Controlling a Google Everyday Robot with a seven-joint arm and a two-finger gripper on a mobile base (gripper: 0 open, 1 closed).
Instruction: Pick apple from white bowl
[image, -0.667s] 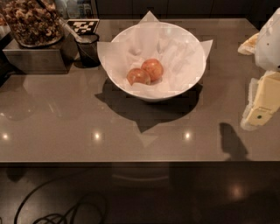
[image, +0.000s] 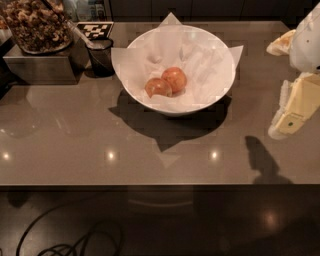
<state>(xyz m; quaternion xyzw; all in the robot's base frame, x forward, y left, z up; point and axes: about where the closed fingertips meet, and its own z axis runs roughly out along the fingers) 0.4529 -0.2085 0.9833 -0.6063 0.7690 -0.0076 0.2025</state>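
The white bowl, lined with crinkled white paper, stands at the back middle of the grey-brown table. Two apples lie in it, touching. The apple is orange-red with a yellowish blush and sits on the right. A darker-red apple with a pale lower edge sits to its left and nearer the front. My gripper, cream-coloured, hangs at the right edge of the view, above the table. It is well to the right of the bowl and holds nothing that I can see.
A small dark cup stands just left of the bowl. Behind it is a black-and-white marker tag. A glass jar of nuts rests on a metal box at the back left. The table's front edge runs across the view, with cables on the floor below.
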